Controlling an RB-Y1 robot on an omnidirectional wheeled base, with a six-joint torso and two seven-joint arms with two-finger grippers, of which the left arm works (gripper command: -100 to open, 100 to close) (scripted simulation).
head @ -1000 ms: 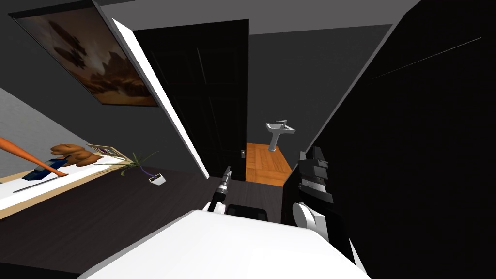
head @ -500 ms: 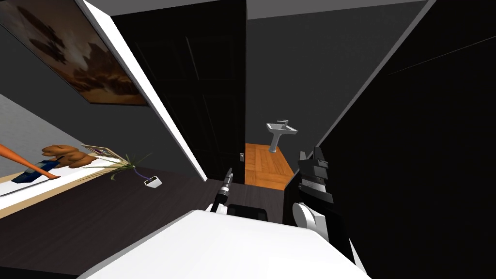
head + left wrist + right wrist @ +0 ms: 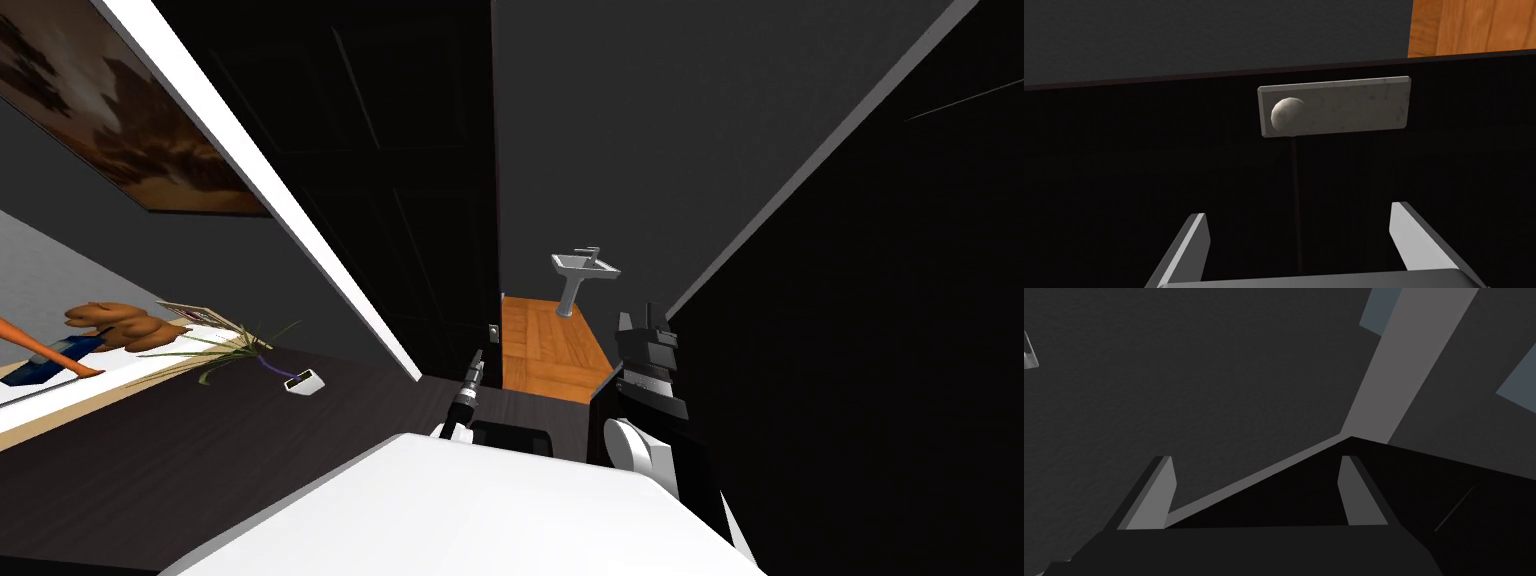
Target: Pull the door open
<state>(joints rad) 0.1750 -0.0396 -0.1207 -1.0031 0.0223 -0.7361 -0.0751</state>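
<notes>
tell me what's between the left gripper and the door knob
Only a bare stretch of the black door, seen in the left wrist view. The open left gripper hangs short of the round knob on its grey plate.

Door ajar at frame centre, a sink behind the gap.

In the head view the door (image 3: 400,200) fills the upper middle, and the gap on its right opens onto a floor (image 3: 550,345) with a sink (image 3: 583,270) at its far end. The left gripper (image 3: 476,360) sits just below centre, before the door's edge. The knob (image 3: 1287,116), at one end of its plate (image 3: 1349,105), lies ahead of that gripper, apart from it. The right gripper (image 3: 640,322) lies right of centre, beside the gap. A door frame (image 3: 260,190) slants left of the door, with a painting (image 3: 100,120) upper left and a plant (image 3: 215,350) and small box (image 3: 302,382) at middle left.
</notes>
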